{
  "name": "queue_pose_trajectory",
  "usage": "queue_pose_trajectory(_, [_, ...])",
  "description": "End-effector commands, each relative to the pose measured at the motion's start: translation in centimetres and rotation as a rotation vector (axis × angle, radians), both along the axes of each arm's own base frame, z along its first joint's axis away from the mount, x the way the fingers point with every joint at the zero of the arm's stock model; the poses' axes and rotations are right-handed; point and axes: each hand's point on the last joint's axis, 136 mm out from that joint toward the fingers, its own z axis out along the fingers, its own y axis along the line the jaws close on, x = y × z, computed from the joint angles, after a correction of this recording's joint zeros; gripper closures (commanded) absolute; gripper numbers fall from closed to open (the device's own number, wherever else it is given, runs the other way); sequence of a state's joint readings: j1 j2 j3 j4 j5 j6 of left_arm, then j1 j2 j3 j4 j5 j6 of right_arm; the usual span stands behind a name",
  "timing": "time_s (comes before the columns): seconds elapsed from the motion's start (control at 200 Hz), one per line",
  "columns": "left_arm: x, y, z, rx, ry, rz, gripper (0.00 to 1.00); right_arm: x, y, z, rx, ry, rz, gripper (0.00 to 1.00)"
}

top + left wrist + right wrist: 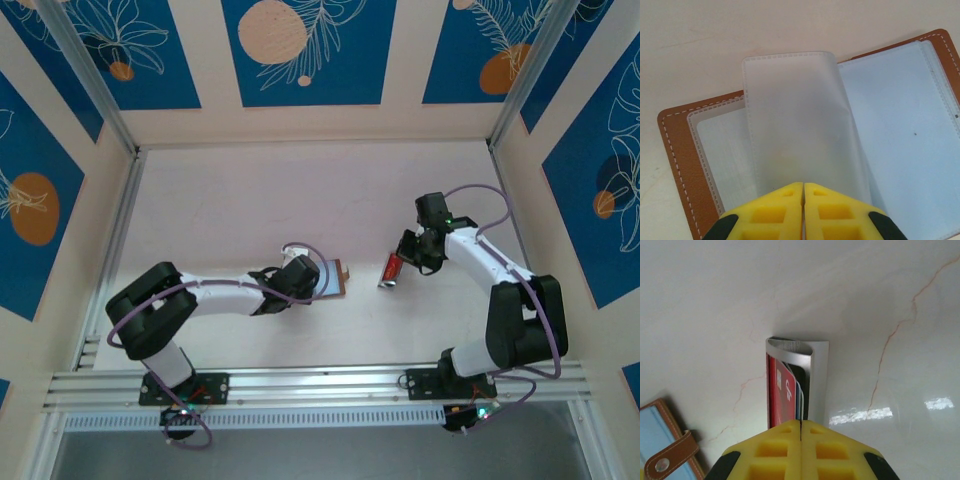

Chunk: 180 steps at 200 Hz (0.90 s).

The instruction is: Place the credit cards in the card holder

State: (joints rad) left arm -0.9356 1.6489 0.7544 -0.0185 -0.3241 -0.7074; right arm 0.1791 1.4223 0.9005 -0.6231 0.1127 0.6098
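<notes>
No card is in the card holder (679,150) yet, so as far as you can see the main part of the task is not done. The card holder lies open and flat near the middle of the counter (240,190), a little closer to the near edge than to the far edge, with its brown cover down and its pale pockets facing up. Your left tool (803,187) is pressed together and seems to pinch the near edge of one clear sleeve (795,115), which rises from the open holder and curves upward, away from the other pockets. Your right tool (800,423) is also pressed together, and it pinches the credit cards (781,390) as one small stack: a red card on the left, some paler cards beside it, and a silvery sheet that curls around their far end. This stack is to the right of the holder, near it but apart from it, and the holder's strap with the snap button (669,461) shows at the lower left of the right wrist view. I cannot tell if the far end of the stack touches the counter. The left arm reaches low from its base toward the middle, the forearm almost flat. The right arm bends at the elbow and turns back toward the left, with the wrist pointing down to the cards. In my judgement, what is left is to separate one card and slide it into a pocket, then do the same with the others.
</notes>
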Motion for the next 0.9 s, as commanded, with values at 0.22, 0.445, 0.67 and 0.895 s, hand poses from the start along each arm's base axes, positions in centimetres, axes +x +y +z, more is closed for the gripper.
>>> queue_pose_trajectory(0.22, [-2.7, 3.7, -4.4, 0.149, 0.159, 0.011, 0.92, -0.8, 0.1, 1.6, -0.028, -0.001, 0.013, 0.98])
queue_pose_trajectory(0.445, [-2.5, 3.2, -3.5, 0.130, 0.144, -0.014, 0.91, -1.1, -0.1, 2.8, -0.046, -0.032, 0.012, 0.99])
queue_pose_trajectory(0.67, [-2.4, 2.3, -2.4, 0.105, 0.138, -0.049, 0.88, -1.3, -0.2, 3.1, -0.050, -0.042, 0.017, 0.99])
queue_pose_trajectory(0.895, [-1.7, 1.2, 0.3, 0.091, 0.102, -0.095, 0.85, -1.4, -0.3, 3.8, -0.036, -0.063, 0.009, 1.00])
